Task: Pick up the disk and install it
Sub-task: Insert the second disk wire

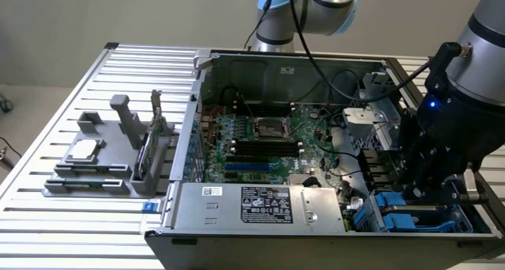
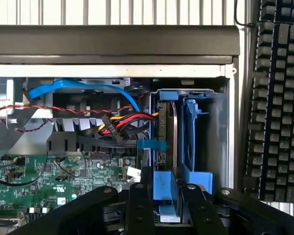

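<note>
The black two-fingered tool [image 2: 165,205] is seen low over the drive bay at the near corner of the open grey computer case [image 1: 261,63], on the exterior view's right; its fingers [image 2: 139,208] stand apart, one on either side of a blue plastic carrier tab, and whether they touch it cannot be told. The disk, a flat silver-grey metal drive in blue plastic rails [image 2: 175,132], is seen standing on edge inside the grey metal bay [image 2: 220,137], apparently seated or close to it; red, yellow and black cables [image 2: 122,122] lie just beside it. If the disk is not fully home, it could be dragged back out by a finger catching the tab, or the rails could jam against the bay wall.
</note>
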`<state>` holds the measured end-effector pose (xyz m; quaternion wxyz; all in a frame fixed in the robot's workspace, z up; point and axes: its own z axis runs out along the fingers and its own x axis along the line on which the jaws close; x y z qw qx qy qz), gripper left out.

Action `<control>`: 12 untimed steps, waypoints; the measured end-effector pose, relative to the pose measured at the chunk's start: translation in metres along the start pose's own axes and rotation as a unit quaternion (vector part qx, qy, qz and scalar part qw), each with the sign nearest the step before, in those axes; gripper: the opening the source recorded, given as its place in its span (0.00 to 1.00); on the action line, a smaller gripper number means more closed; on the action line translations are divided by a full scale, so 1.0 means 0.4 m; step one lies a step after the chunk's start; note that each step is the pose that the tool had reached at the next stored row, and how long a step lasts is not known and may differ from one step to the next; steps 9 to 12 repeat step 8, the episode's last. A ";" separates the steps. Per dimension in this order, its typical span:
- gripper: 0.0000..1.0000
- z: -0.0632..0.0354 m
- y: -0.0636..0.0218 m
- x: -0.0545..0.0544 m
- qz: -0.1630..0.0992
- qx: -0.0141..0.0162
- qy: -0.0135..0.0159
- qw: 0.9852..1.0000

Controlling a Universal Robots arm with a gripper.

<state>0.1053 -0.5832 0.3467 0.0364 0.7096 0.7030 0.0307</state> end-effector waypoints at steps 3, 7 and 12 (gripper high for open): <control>0.30 0.000 -0.001 0.000 0.000 0.000 0.001 1.000; 0.30 0.000 -0.002 0.000 0.000 0.000 0.001 1.000; 0.30 0.000 -0.002 0.000 0.000 0.000 0.001 1.000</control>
